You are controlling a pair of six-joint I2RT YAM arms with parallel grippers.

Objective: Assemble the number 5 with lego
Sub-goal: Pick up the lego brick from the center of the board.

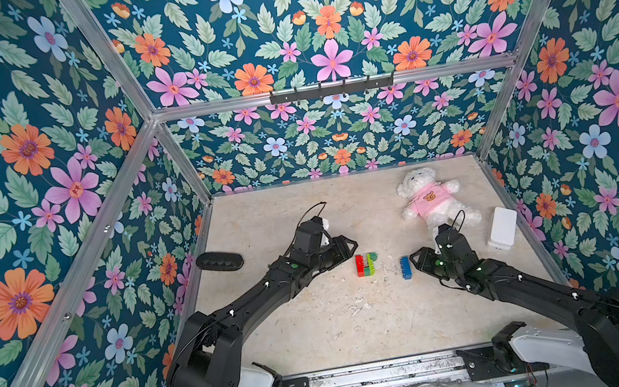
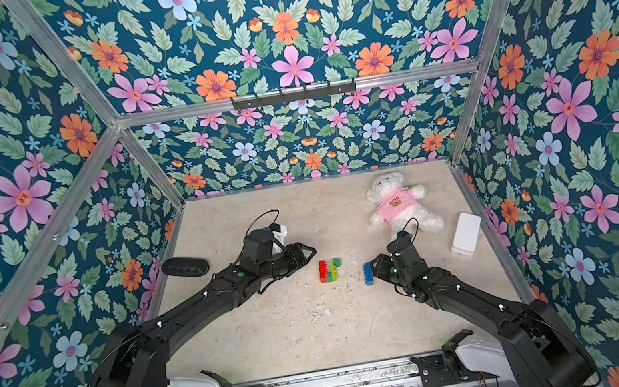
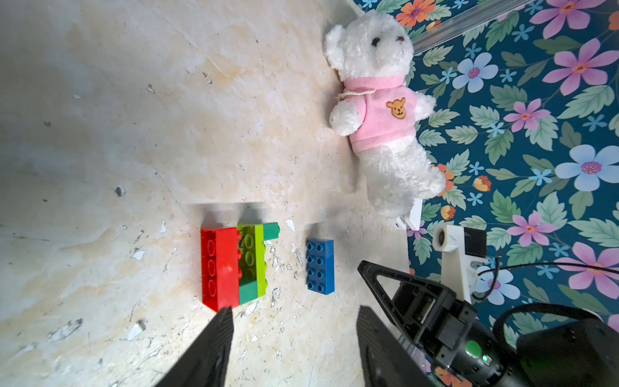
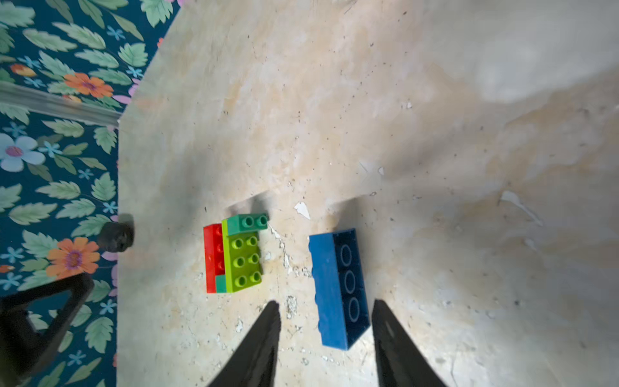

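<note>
Number 5 [image 1: 366, 264], partly built: red, dark-green, lime and dark-green bricks joined, lying on its side at the middle of the bench [image 1: 320, 327]. The blue brick [image 1: 405, 267] lies near it, unattached (apparently the last piece). Right gripper [image 4: 325, 301]: fingers apart, just short of the blue brick. Left gripper [image 3: 293, 310]: fingers apart, empty.

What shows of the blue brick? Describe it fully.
The blue brick is glossy plastic, long, with two rows of four studs. It lies on a long side on the table, studs toward the stack yet apart from it, hollow underside showing three tubes. It sits just beyond the fingertips of the open right gripper, not touched.
</note>
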